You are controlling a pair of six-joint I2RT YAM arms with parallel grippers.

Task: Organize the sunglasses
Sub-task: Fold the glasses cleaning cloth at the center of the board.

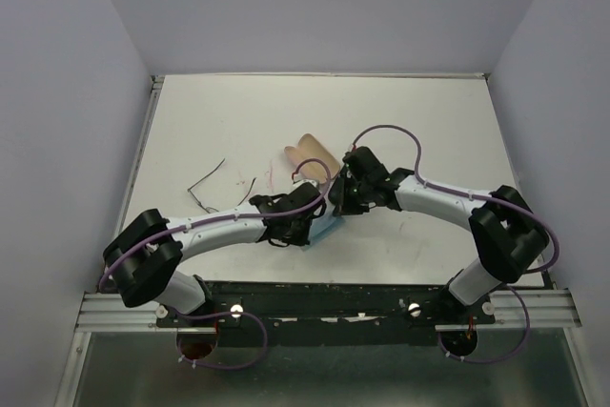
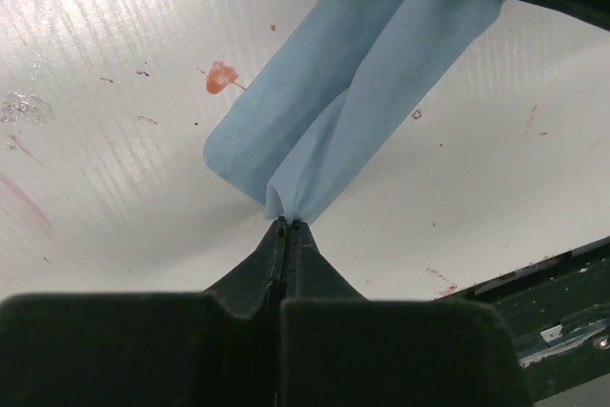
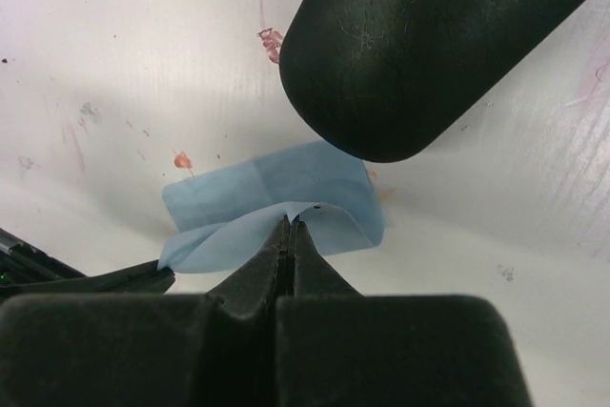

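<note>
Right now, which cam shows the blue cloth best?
Right wrist: the cloth is nearly whole in frame, one edge pinched by the right gripper. Left wrist shows it cropped at the top, pinched by the left gripper. Top view: only a sliver.

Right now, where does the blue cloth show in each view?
Top external: the blue cloth peeks out between the two arms' tips, mid-picture.
Left wrist: cloth at upper centre, corner pinched by left gripper.
Right wrist: cloth at centre, edge pinched by right gripper.
Shared landmark: orange-red stain beside it, in both wrist views.
</note>
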